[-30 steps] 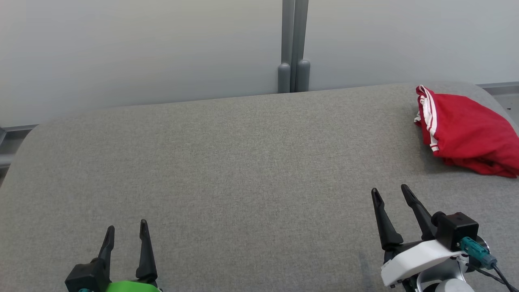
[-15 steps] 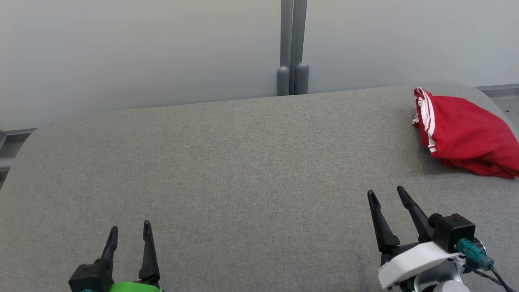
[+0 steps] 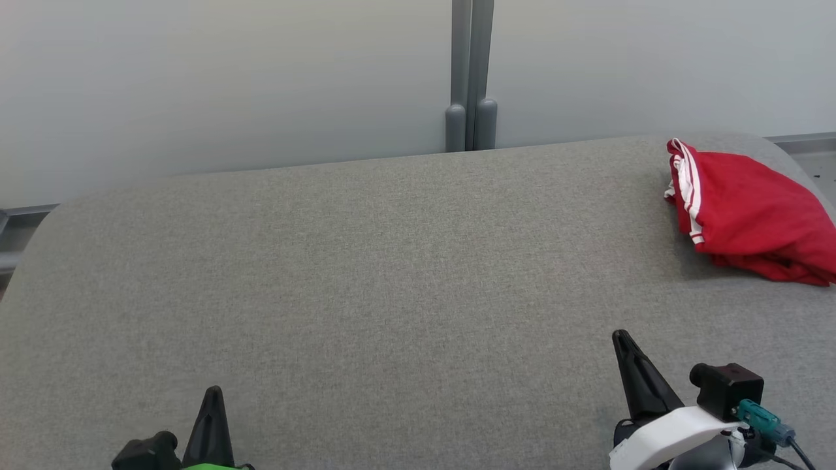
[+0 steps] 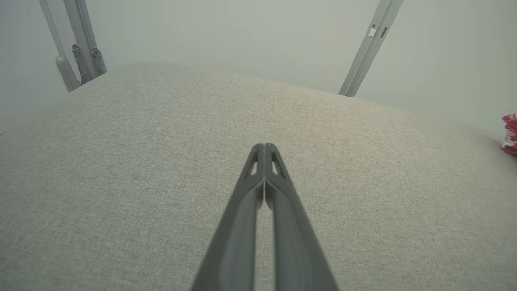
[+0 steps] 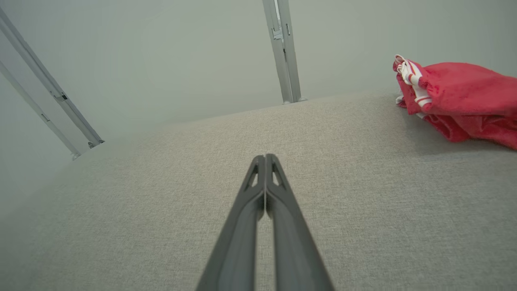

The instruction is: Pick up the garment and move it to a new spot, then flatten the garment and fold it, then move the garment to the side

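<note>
A red garment (image 3: 751,212) with white stripes lies bunched up at the far right of the grey padded table (image 3: 392,281). In the right wrist view the garment (image 5: 460,99) sits at the upper right, and its edge (image 4: 509,133) peeks in at the right of the left wrist view. My right gripper (image 3: 620,336) hovers near the front right, shut and empty, well short of the garment. My left gripper (image 3: 212,391) is at the front left, shut with nothing in it. Both wrist views show the fingers pressed together, left gripper (image 4: 264,146) and right gripper (image 5: 265,157).
A pale wall stands behind the table with a grey vertical post (image 3: 471,75) at its middle. The table's rounded far corners drop off at left and right. A grey floor strip (image 3: 806,147) shows at the far right.
Both grippers have gone from open to shut. Each has also drawn back toward the bottom edge of the head view. The garment has not moved.
</note>
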{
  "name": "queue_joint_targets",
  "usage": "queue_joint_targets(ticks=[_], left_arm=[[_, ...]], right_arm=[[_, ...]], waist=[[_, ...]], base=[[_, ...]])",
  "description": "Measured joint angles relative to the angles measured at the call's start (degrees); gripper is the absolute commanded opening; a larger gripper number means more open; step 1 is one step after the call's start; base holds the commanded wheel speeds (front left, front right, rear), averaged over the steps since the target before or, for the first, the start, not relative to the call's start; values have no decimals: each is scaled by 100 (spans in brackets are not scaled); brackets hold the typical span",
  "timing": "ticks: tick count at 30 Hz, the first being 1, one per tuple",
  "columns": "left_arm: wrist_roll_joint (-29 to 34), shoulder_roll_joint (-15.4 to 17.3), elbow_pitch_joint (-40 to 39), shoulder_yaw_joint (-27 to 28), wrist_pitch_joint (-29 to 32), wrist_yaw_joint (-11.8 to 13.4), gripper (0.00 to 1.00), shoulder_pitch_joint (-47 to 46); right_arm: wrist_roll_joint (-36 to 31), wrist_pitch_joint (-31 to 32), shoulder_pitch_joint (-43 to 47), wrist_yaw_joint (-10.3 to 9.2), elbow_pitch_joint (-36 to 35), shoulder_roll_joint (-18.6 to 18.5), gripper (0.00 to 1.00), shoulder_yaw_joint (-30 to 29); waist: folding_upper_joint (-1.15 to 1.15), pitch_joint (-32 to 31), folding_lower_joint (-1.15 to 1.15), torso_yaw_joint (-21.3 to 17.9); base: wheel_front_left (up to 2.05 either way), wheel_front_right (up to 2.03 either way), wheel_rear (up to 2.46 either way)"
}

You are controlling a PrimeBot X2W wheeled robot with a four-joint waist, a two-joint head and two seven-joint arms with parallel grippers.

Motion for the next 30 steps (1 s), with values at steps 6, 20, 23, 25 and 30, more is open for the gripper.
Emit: queue_joint_targets(ticks=[6, 20, 23, 25, 30], left_arm=[[-506, -74, 101, 211, 182, -163, 0, -56], [-1564, -211, 280, 651, 578, -521, 0, -399], [-1779, -258, 313, 751, 651, -582, 0, -449], [-1902, -286, 342, 802, 703, -623, 0, -489], [-2226, -325, 408, 949, 833, -722, 0, -561]], right_arm=[[668, 52, -76, 0, 109, -14, 0, -27], [2040, 159, -326, 0, 305, -43, 0, -108], [2307, 203, -364, 0, 336, -45, 0, -126], [2473, 210, -381, 0, 366, -48, 0, -143], [2886, 265, -474, 0, 423, -57, 0, -181]], waist=[[0, 17, 0, 6], [0, 59, 0, 19], [0, 68, 0, 22], [0, 73, 0, 24], [0, 88, 0, 29]], base=[[0, 0, 0], [0, 0, 0], [0, 0, 0], [0, 0, 0], [0, 0, 0]])
